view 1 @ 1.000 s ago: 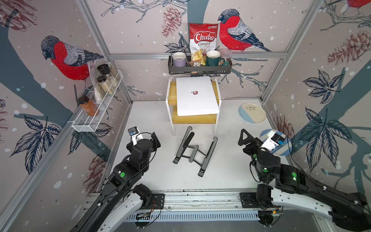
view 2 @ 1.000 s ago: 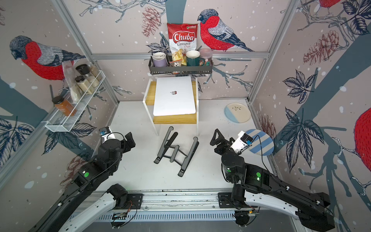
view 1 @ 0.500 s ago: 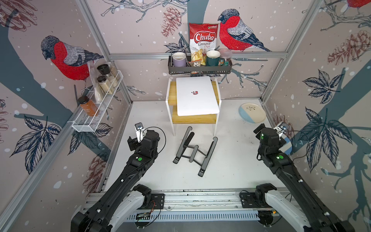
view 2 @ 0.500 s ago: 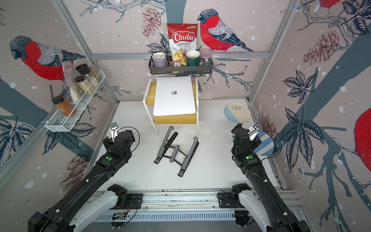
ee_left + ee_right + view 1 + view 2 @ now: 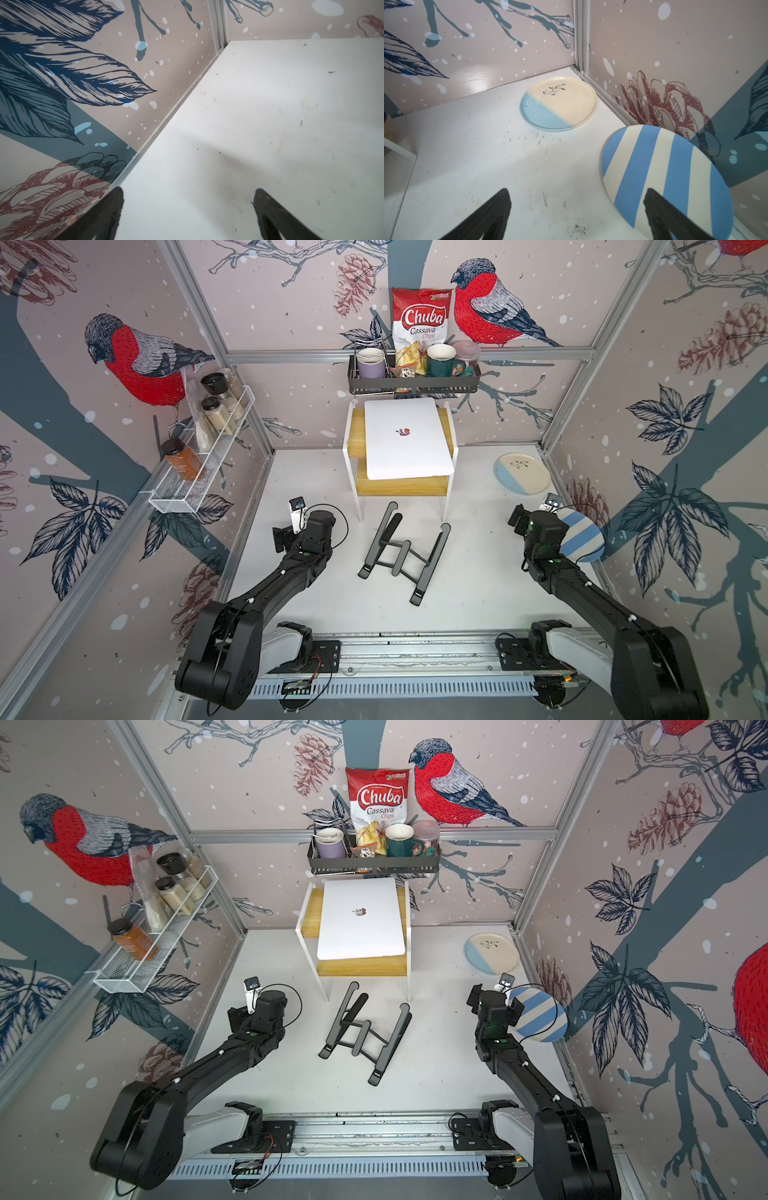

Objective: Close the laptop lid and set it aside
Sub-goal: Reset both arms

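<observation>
On the white tabletop (image 5: 478, 572) of a bird-papered test booth, two black robot arms reach forward from their rail, apart from the work. The left gripper (image 5: 188, 189) hangs over bare table close to the left wall, its two dark fingers (image 5: 112, 214) spread wide with nothing between them. The right gripper (image 5: 577, 190) is just as wide and just as empty; one of its fingers (image 5: 662, 214) shows in front of a round blue-and-white striped plate (image 5: 660, 172) that stands tilted by the right-hand wall.

The slim silver-white laptop (image 5: 409, 456) lies well away from both arms, at the back of the booth, flat on a small side table of white frame and pale wooden shelves (image 5: 399, 487). The laptop lid (image 5: 357, 928) is fully down, its small central logo facing up.

A black folding stand (image 5: 405, 558) sits bare on the table between the arms, just in front of the side table. A cream and pale-blue plate (image 5: 523, 472) lies flat in the far right corner. A black wire shelf (image 5: 413, 381) on the back wall carries mugs and a red-and-white bag of cassava chips (image 5: 419, 323); a white wire rack (image 5: 195, 485) on the left wall holds spice jars.
</observation>
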